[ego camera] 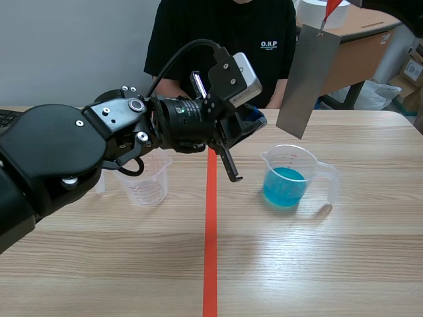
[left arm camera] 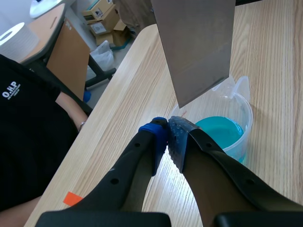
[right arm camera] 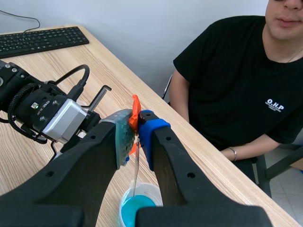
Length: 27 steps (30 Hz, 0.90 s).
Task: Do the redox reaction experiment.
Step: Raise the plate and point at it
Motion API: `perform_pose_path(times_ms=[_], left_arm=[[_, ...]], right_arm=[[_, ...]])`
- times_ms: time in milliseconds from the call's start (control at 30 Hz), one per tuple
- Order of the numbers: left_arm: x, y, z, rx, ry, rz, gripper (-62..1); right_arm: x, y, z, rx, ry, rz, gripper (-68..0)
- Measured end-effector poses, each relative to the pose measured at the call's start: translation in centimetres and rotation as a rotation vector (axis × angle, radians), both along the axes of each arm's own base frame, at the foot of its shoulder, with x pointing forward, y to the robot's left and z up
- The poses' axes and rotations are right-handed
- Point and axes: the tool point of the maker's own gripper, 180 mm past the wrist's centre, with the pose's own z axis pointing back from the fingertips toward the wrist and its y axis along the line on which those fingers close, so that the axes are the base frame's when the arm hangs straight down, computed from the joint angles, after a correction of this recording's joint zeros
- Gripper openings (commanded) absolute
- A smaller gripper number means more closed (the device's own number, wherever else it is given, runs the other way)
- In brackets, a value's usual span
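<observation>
A grey metal plate (ego camera: 308, 79) hangs upright from a red clip (ego camera: 332, 8) above a clear beaker of blue liquid (ego camera: 285, 185); its lower edge is above the beaker's rim. In the right wrist view my right gripper (right arm camera: 136, 124) is shut on the red clip (right arm camera: 135, 111), and the plate (right arm camera: 136, 176) hangs edge-on over the beaker (right arm camera: 138, 206). My left gripper (left arm camera: 166, 138) is shut on nothing, its tips higher than the beaker (left arm camera: 222, 131) and beside the plate's lower end. In the scene view the left gripper (ego camera: 253, 120) is left of the plate.
An empty clear beaker (ego camera: 147, 185) stands left of the orange tape line (ego camera: 210, 231), partly behind my left arm. A person in a black shirt (ego camera: 225, 39) sits across the table. A keyboard (right arm camera: 40, 41) lies at the far end of the table in the right wrist view.
</observation>
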Motion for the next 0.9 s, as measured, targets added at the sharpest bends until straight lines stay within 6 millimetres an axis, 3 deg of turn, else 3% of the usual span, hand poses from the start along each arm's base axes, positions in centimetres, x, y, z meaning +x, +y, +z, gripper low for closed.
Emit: perform_pose_path(times_ms=[167, 367, 633, 900], left_arm=[[0.2, 0.9, -0.2, -0.002, 0.01, 0.013, -56.2], [0.2, 5.0, -0.2, 0.008, 0.022, 0.051, -56.2], [-4.2, 10.4, 0.0, 0.051, 0.015, 0.058, -56.2], [-8.0, 17.9, 0.3, 0.113, 0.017, 0.211, -56.2]], right_arm=[[0.0, 0.0, 0.0, 0.0, 0.0, 0.0, -65.8], [0.0, 0.0, 0.0, 0.0, 0.0, 0.0, -65.8], [0.0, 0.0, 0.0, 0.0, 0.0, 0.0, -65.8], [0.0, 0.0, 0.0, 0.0, 0.0, 0.0, -65.8]])
